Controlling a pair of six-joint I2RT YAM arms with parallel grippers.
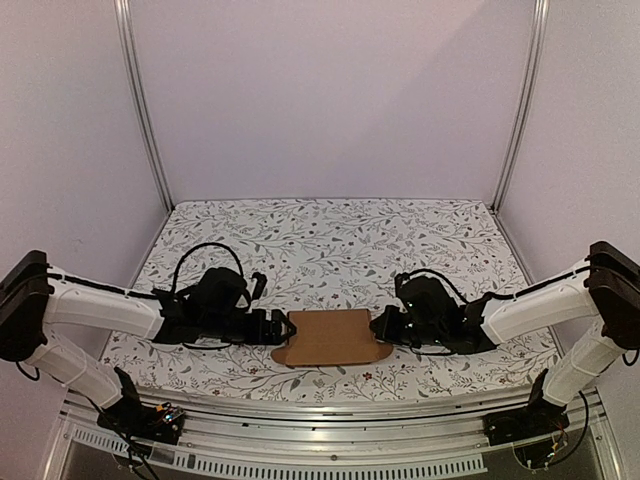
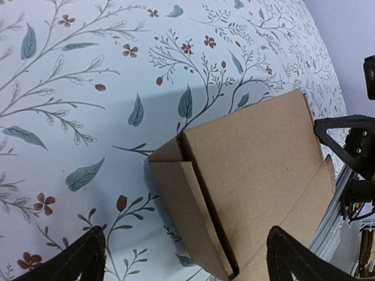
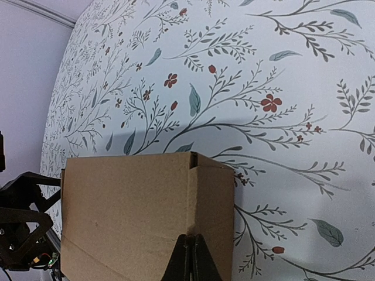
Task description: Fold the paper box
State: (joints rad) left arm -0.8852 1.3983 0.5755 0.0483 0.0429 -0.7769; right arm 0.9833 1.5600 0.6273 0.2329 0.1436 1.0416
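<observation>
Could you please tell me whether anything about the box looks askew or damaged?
The paper box looks undamaged, but at its end near the left gripper a small flap juts out, not tucked in.

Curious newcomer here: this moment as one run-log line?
paper box: partly folded | left tool: open, straddling box end | right tool: shut at other end

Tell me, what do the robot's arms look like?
The left arm and right arm are white tubes with black joints. Black cables curl off them. The left gripper and right gripper are black, each with two pointy fingers.
</observation>
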